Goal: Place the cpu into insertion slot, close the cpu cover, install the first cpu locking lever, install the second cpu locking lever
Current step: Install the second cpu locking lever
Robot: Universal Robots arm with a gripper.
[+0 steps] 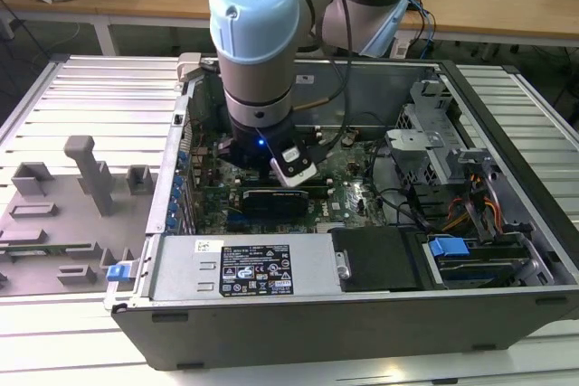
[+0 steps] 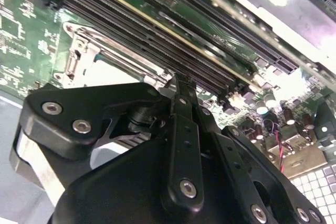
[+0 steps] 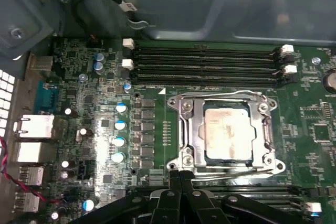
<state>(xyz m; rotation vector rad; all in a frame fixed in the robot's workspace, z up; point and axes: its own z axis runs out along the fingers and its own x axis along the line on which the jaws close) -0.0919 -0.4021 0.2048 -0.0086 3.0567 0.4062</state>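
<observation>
Cpu: flat square, dull silver-grey metal top, seated in insertion slot. Cpu cover: thin grey metal frame, closed flat around chip; wire levers lie along frame edges. Gripper: black matte fingers pressed together, clenched on nothing, tips just beside socket's edge. Long black memory slots beside socket on green motherboard. Second wrist view: bolted black linkage, gripper tip near memory slots. Exterior view: open grey steel computer case on ribbed aluminium table; wooden desks behind.
</observation>
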